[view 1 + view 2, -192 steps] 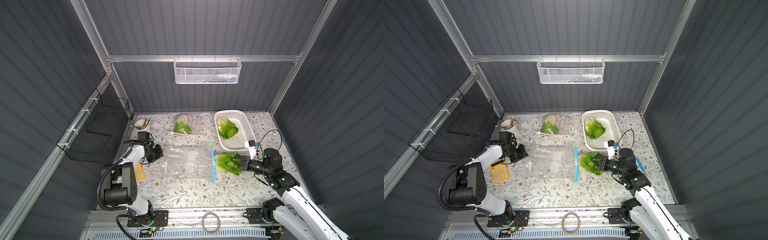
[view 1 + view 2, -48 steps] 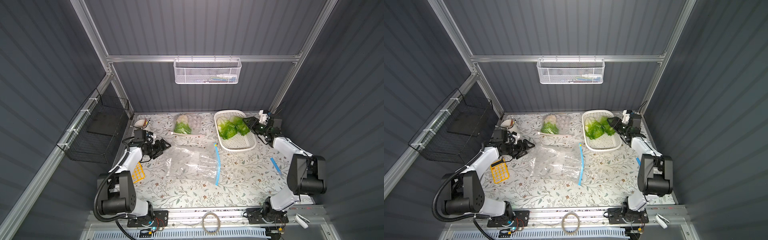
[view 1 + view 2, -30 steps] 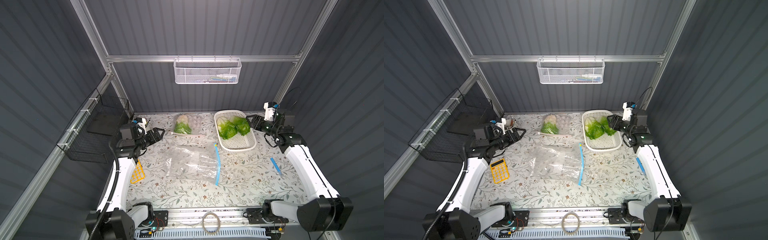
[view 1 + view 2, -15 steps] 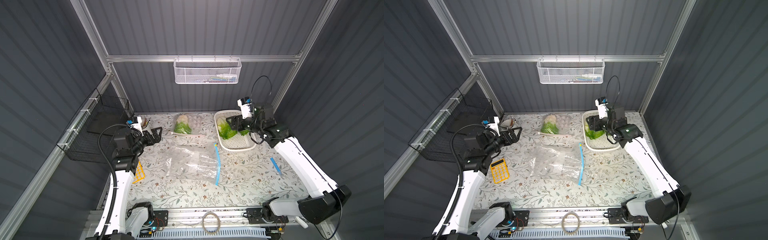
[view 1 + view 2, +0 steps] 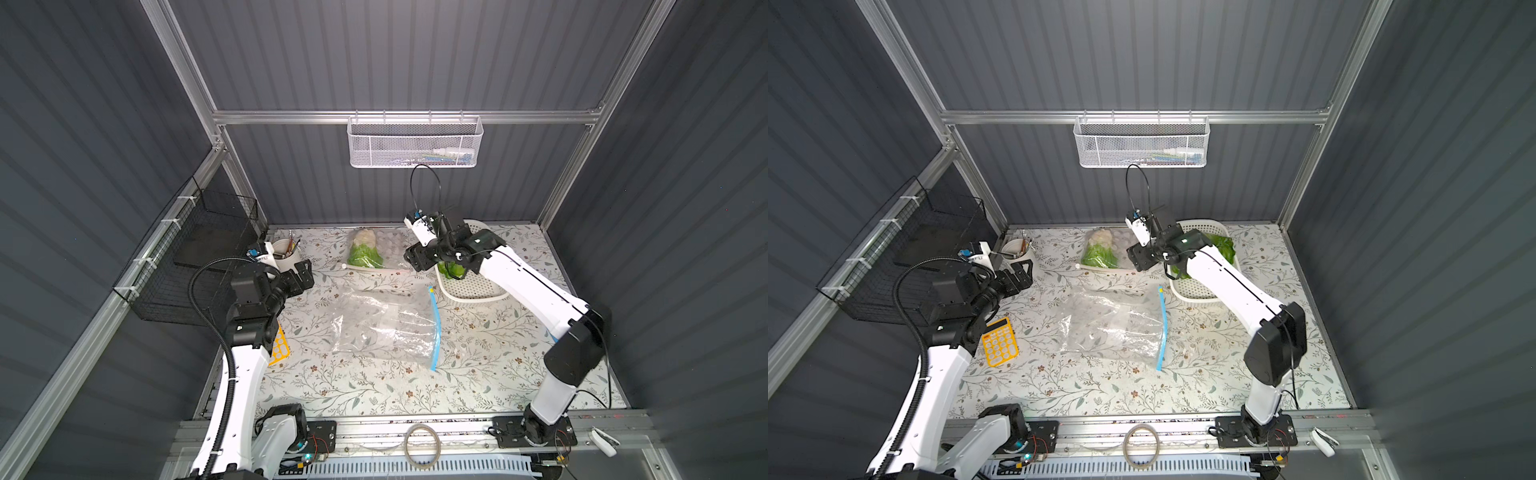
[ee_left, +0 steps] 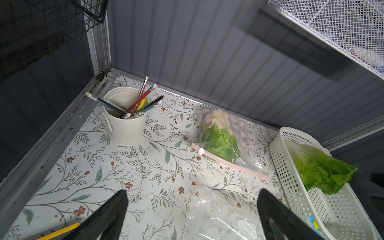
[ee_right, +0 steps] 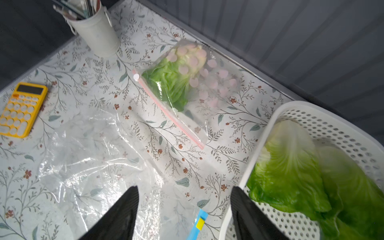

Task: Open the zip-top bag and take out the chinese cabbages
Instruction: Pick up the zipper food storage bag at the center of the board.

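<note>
An empty clear zip-top bag [image 5: 382, 328] with a blue zipper strip [image 7: 199, 224] lies flat mid-table. Behind it, a pink-dotted zip-top bag [image 5: 384, 249] with a pink zipper holds one chinese cabbage [image 7: 172, 83]. Two more chinese cabbages [image 7: 291, 166] [image 7: 349, 187] lie in the white basket [image 5: 473, 293]. My right gripper [image 5: 415, 259] hovers open and empty between the dotted bag and the basket. At the left, near the pencil cup, my left gripper [image 5: 305, 272] hangs open and empty above the table.
A white cup of pencils [image 6: 124, 126] stands in the back left corner. A yellow calculator [image 5: 1000, 340] lies by the left edge. A black wire basket [image 5: 199, 257] hangs on the left wall and a white mesh one [image 5: 415, 143] on the back wall.
My right gripper has swung left and back from in front of the basket to its left side, above the table. The left arm has risen, its gripper staying near the pencil cup.
</note>
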